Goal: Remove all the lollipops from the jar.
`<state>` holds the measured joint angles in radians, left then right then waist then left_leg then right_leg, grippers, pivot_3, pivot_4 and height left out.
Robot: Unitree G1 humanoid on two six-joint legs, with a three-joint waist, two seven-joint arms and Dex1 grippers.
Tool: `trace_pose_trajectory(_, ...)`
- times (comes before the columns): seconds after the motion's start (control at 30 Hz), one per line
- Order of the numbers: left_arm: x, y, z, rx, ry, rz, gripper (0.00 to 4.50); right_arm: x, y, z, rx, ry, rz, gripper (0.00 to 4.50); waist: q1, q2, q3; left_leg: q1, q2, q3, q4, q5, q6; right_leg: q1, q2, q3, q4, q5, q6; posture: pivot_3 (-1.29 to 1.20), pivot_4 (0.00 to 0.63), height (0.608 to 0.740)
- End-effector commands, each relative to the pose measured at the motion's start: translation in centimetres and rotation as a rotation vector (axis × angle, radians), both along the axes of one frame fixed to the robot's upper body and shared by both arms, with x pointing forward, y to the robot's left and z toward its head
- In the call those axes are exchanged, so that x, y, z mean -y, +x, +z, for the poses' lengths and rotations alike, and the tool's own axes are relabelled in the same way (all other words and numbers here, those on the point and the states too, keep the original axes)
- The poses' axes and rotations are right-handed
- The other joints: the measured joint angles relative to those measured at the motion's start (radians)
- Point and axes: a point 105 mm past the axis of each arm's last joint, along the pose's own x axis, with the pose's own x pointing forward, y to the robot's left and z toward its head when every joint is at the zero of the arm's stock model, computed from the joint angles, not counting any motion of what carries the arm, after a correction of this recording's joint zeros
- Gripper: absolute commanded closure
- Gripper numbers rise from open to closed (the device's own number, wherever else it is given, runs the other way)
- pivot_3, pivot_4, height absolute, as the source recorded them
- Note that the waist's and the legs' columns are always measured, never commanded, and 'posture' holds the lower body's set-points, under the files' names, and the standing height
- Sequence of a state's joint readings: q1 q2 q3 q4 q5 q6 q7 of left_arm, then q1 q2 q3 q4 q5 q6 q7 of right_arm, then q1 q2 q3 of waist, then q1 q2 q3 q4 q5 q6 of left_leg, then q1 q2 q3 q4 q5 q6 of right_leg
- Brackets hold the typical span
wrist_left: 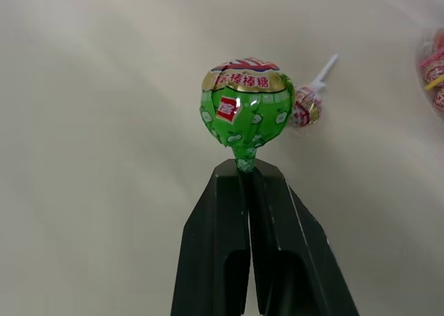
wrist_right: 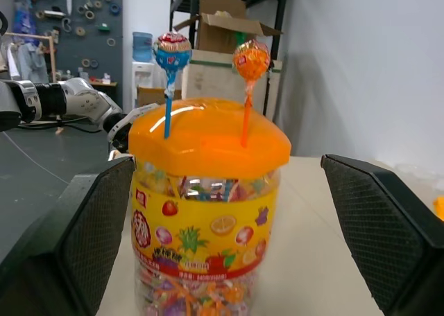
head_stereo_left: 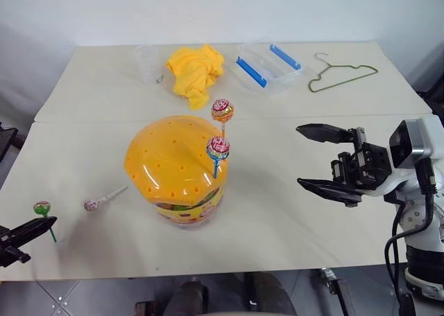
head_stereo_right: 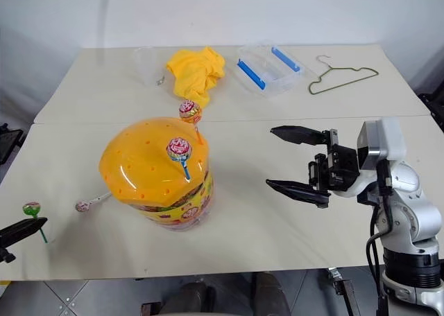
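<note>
Jaws first: the left gripper (wrist_left: 247, 169) is clamped tight on the green lollipop (wrist_left: 244, 110), pinching the stick right under the candy head, low by the table's (head_stereo_left: 291, 219) near left edge. The stick hangs down below the fingers there. The right gripper (head_stereo_left: 320, 158) is spread wide with nothing in it, hanging above the table to the right of the jar (head_stereo_left: 179, 169) and aimed at it, so in the right wrist view the jar sits square between the two fingers (wrist_right: 66, 240) without touching either.

Two lollipops are poking out of the holes in the jar's orange lid, on the side facing the right gripper: the blue-stick one (head_stereo_left: 218, 150) nearer the robot and the orange-stick one (head_stereo_left: 223, 111) just behind it. Both stand pretty much upright.

The white-stick one (head_stereo_left: 91, 204) lies flat on the table, between the jar and the left gripper, apart from both.

Along the far side of the table, well away from everything: a clear cup (head_stereo_left: 147, 62), a yellow cloth (head_stereo_left: 196, 70), a clear box with blue clips (head_stereo_left: 267, 66) and a wire hanger (head_stereo_left: 343, 75).
</note>
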<state>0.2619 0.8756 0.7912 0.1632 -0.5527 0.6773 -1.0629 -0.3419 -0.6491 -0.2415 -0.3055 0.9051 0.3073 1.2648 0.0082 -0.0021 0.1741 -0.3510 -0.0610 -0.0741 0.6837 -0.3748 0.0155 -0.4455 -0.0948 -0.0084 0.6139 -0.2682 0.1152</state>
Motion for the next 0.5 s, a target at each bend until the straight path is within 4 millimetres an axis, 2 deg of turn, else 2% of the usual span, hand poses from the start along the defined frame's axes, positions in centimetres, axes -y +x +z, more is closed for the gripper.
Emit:
trace_pose_trajectory(0.03, -0.3, 0.1, 0.2, 0.001, 0.027, 0.018, 3.96, 0.2, -0.2, 0.4, 0.026, -0.007, -0.008, 0.00, -0.004, 0.000, 0.000, 0.000, 0.000, 0.000, 0.000, 0.000, 0.000, 0.000, 0.000, 0.000, 0.000, 0.000, 0.000, 0.00, 0.150, 0.740)
trace_pose_trajectory(0.17, -1.4, -0.4, 0.1, 0.001, 0.049, 0.056, 2.89, 0.5, -0.2, 0.2, 0.006, -0.020, -0.021, 0.00, -0.009, 0.000, 0.000, 0.000, 0.000, 0.000, 0.000, 0.000, 0.000, 0.000, 0.000, 0.000, 0.000, 0.000, 0.000, 0.00, 0.150, 0.740)
trace_pose_trajectory(0.37, -2.0, -1.4, 1.3, 0.081, 0.057, 0.035, 1.05, 1.1, 0.2, -0.1, -0.023, -0.026, -0.056, 0.00, -0.008, 0.000, 0.000, 0.000, 0.000, 0.000, 0.000, 0.000, 0.000, 0.000, 0.000, 0.000, -0.001, 0.000, 0.000, 0.00, 0.150, 0.740)
trace_pose_trajectory(0.47, -0.4, -0.4, 6.1, 0.348, 0.070, -0.080, 0.15, 2.3, 0.5, 0.9, -0.029, 0.028, -0.124, 0.00, 0.000, -0.001, 0.000, 0.000, 0.000, 0.000, 0.000, 0.000, 0.000, 0.000, 0.000, 0.000, -0.002, 0.000, 0.000, 0.00, 0.150, 0.740)
trace_pose_trajectory(0.5, 0.5, -0.1, 8.1, 0.433, 0.078, -0.131, 0.07, 2.9, 0.4, 1.0, -0.031, 0.033, -0.144, 0.00, 0.007, -0.001, 0.000, 0.000, 0.000, -0.001, 0.000, 0.000, 0.000, 0.000, 0.000, -0.001, -0.003, 0.000, 0.000, 0.00, 0.150, 0.740)
